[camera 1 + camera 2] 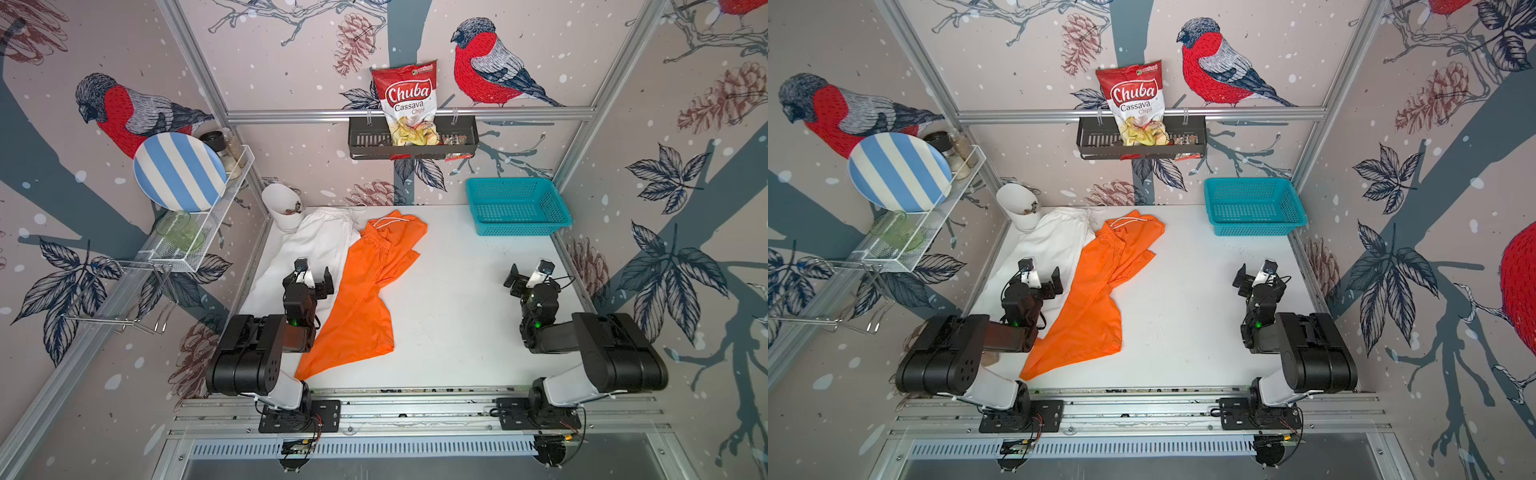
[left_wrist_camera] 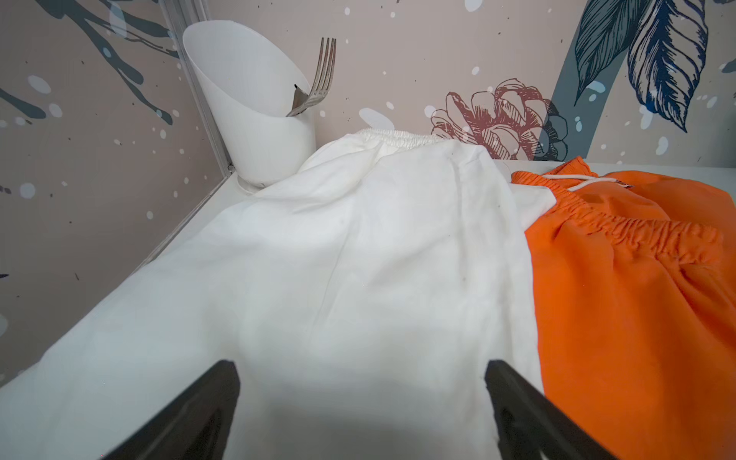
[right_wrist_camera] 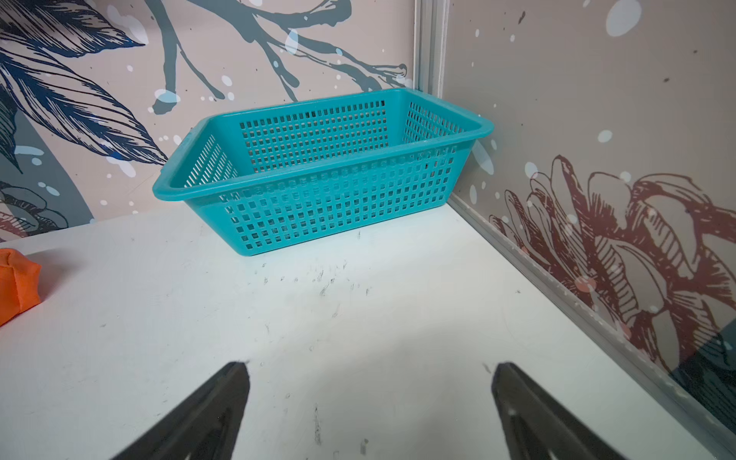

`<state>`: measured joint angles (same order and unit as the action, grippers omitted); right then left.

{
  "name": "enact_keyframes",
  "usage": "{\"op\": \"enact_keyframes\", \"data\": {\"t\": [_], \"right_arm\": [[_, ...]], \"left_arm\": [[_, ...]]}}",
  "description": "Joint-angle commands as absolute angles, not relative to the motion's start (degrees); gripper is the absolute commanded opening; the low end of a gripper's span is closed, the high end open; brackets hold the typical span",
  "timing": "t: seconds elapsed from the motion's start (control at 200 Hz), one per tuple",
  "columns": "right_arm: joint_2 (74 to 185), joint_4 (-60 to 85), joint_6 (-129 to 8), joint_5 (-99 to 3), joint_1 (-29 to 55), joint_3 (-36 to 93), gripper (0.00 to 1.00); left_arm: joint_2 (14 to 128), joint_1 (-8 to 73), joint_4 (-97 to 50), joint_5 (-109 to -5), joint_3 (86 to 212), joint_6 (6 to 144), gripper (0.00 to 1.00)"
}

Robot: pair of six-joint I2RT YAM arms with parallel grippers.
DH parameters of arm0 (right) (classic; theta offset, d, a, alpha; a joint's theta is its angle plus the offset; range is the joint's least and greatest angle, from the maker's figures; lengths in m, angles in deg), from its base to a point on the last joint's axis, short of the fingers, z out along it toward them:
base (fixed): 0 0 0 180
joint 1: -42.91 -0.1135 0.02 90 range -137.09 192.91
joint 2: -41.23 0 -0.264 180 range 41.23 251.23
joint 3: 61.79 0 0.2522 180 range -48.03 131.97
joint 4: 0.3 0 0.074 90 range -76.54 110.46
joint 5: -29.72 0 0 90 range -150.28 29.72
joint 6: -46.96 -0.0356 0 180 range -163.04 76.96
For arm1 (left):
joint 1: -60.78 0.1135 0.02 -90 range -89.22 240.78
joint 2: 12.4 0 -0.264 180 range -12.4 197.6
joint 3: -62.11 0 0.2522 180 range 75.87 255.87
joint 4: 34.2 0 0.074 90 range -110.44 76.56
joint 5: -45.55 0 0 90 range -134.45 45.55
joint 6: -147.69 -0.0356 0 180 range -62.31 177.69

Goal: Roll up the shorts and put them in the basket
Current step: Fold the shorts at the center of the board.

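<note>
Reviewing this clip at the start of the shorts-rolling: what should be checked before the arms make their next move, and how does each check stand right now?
1. Left gripper open, holding nothing: ok.
2. Right gripper open, holding nothing: ok.
3. Orange shorts lying unrolled on the table, touched by neither gripper: ok.
4. White shorts free to roll on their own: not ok. Their edge lies over the orange shorts, and their waist end rests against the white utensil holder.
5. Blue basket empty: ok.
</note>
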<state>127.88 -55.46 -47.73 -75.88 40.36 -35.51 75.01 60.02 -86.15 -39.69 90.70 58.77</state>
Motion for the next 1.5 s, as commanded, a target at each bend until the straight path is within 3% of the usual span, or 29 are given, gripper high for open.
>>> {"op": "enact_keyframes", "data": {"t": [0.0, 0.59, 0.725, 0.835, 0.955, 1.146, 1.306, 1.496], "right_arm": [[127.63, -58.07, -48.01, -75.49, 40.45, -35.68, 1.00], [127.38, -58.09, -48.14, -75.27, 40.50, -35.80, 1.00], [123.54, -58.74, -46.92, -84.10, 37.03, -37.27, 1.00], [114.72, -48.31, -43.34, -90.74, 30.02, -35.36, 1.00], [106.51, -25.05, -47.58, -91.66, 22.67, -26.96, 1.00], [103.24, -9.95, -57.72, -81.88, 8.10, -19.73, 1.00], [112.54, -4.10, -64.74, -78.35, -6.67, -12.27, 1.00], [134.39, 6.13, -65.54, -76.54, -21.76, 4.69, 0.98]], "left_arm": [[74.78, 59.93, -88.82, -39.09, 90.68, 58.54, 0.99], [74.84, 60.03, -88.73, -39.26, 90.80, 58.62, 0.98], [74.80, 60.01, -88.60, -39.35, 90.86, 58.57, 0.98], [71.92, 58.47, -84.64, -34.80, 92.29, 58.13, 0.98], [64.33, 57.00, -62.51, -28.00, 101.33, 61.57, 0.97], [53.66, 53.75, -40.48, -23.23, 108.16, 74.16, 0.97], [47.83, 50.85, -27.00, -32.41, 110.04, 82.52, 0.97], [46.28, 46.74, -23.80, -41.96, 108.32, 84.71, 0.97]]}}
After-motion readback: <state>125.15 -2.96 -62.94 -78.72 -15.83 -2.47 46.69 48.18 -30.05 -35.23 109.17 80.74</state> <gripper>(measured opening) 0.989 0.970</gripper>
